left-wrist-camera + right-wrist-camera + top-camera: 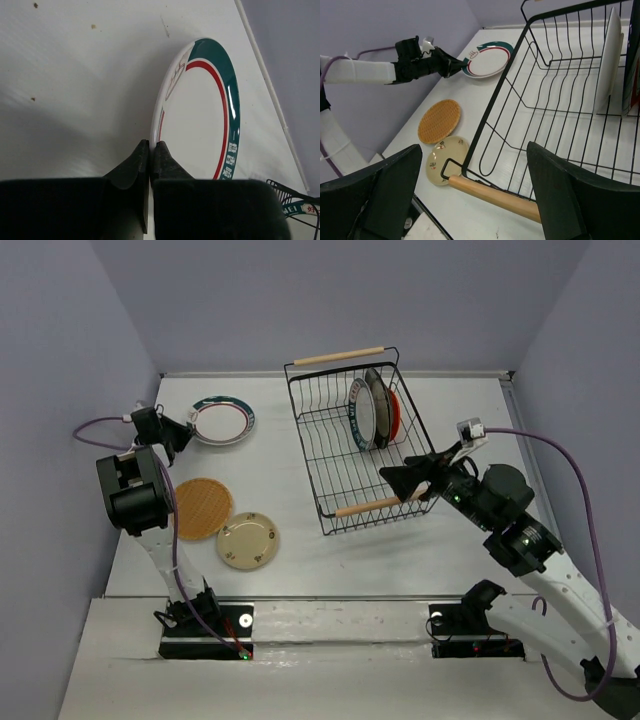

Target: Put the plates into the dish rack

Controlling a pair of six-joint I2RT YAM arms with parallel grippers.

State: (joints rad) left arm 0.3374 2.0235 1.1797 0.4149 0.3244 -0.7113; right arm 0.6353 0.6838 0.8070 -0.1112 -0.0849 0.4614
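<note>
Two plates are lying flat on the white table [300, 570] to the left of the dish rack [335, 455], with a teal-rimmed plate [222, 420] held tilted at the far end: an orange plate [203, 507] nearer, and a cream speckled plate [248, 540] just beside the orange one; three standing plates [375, 410] are resting on edge in the rack's far right part, overlapping so that the rear two are hard to make out, and the right wrist view is cutting them off at its edge; the left gripper [150, 150] is pinching the near rim of the teal-rimmed plate with its jaws closed, its own body hiding the plate's lower part in the left wrist view; the right gripper [474, 150] is hovering wide open and empty above the rack's near wooden handle [492, 196], whose right end is hidden behind one finger.
</note>
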